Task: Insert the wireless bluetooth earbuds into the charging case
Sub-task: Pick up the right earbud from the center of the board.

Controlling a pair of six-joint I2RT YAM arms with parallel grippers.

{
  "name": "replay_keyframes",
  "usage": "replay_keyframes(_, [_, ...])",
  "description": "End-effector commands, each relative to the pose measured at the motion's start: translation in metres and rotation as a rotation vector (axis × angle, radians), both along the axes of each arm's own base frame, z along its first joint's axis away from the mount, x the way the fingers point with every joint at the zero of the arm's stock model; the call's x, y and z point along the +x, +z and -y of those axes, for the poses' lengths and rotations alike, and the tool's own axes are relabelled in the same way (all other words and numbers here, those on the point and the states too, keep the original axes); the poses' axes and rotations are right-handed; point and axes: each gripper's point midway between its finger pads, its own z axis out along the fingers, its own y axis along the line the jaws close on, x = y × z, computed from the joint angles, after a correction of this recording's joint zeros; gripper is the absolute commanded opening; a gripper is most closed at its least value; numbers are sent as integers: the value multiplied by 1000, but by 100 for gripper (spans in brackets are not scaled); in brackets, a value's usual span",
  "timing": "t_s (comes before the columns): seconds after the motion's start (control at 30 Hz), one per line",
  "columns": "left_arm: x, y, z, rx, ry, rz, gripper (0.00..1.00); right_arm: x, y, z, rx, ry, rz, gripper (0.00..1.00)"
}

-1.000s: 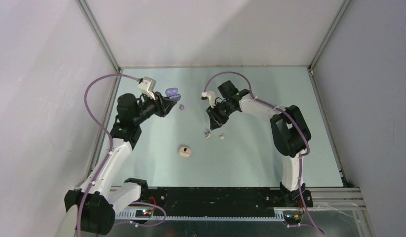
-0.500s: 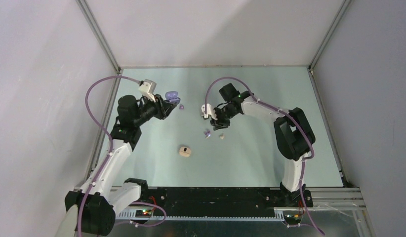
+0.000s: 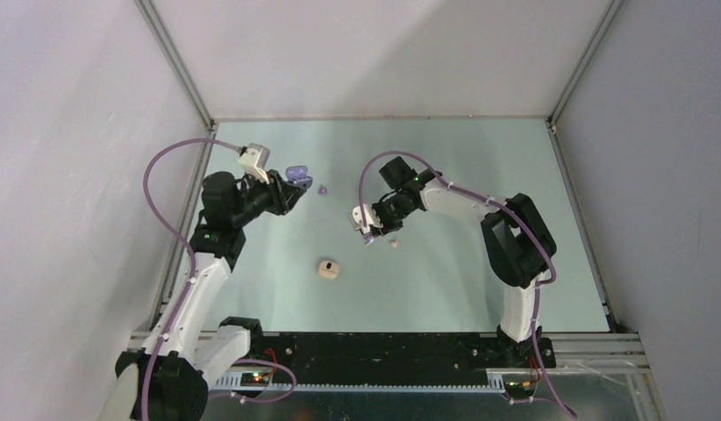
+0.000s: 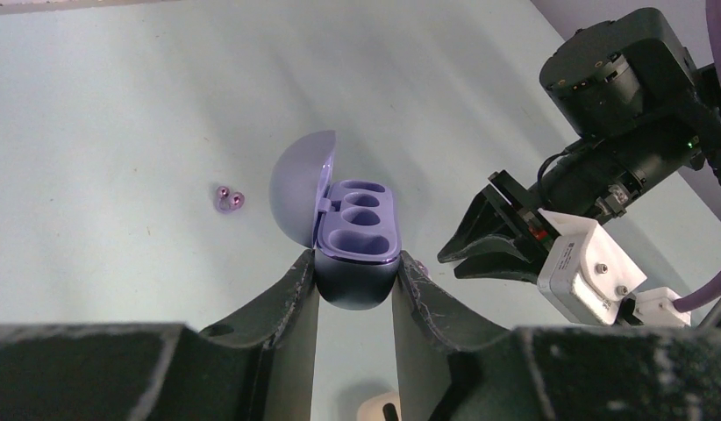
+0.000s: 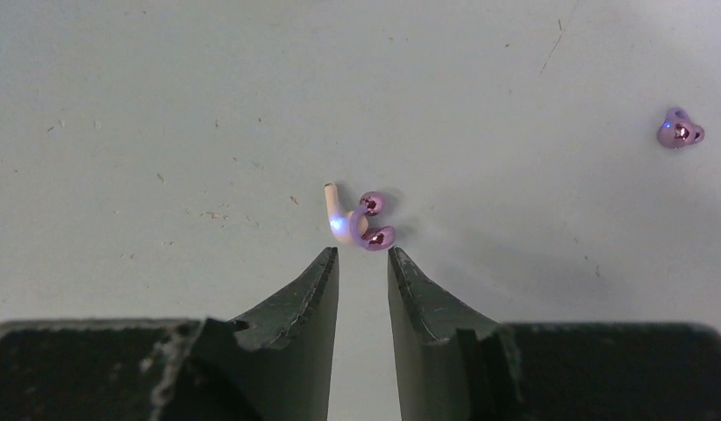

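Note:
My left gripper (image 3: 290, 187) is shut on the lower half of a purple charging case (image 3: 296, 174), lid open and both wells empty; the left wrist view shows the case (image 4: 357, 250) between my fingers (image 4: 287, 298). One purple earbud (image 3: 322, 189) lies on the table beside it, also seen in the left wrist view (image 4: 228, 200). My right gripper (image 5: 363, 254) is slightly open and empty, its tips just short of a purple earbud (image 5: 375, 224) that touches a cream earbud (image 5: 340, 217). From above it (image 3: 369, 230) hovers over that pair (image 3: 368, 239).
A cream charging case (image 3: 328, 268) lies closed near the table's middle. A lone cream earbud (image 3: 393, 244) lies right of the pair. Another purple earbud (image 5: 680, 132) shows at the far right of the right wrist view. Grey walls enclose the table (image 3: 480, 158).
My right gripper has turned nearly in place, over the purple-and-cream earbud pair. My left gripper has drawn slightly left with the purple case.

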Motion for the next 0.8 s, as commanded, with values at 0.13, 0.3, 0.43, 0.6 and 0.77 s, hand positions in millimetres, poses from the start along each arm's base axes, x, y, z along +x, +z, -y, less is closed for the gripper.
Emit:
replay_keyframes(0.13, [-2, 5, -10, 12, 33, 33, 0, 2, -4, -6, -7, 54, 57, 32])
replay_keyframes(0.3, [-1, 4, -11, 1, 40, 28, 0, 1, -11, -8, -25, 52, 58, 32])
replay_keyframes(0.43, [-1, 2, -11, -2, 40, 23, 0, -1, -15, -11, -32, 60, 55, 34])
replay_keyframes(0.6, [-1, 2, -10, -4, 36, 22, 0, -1, -19, -12, -44, 67, 57, 34])
replay_keyframes(0.77, [2, 2, -13, -2, 48, 24, 0, -2, -24, -11, -72, 72, 38, 33])
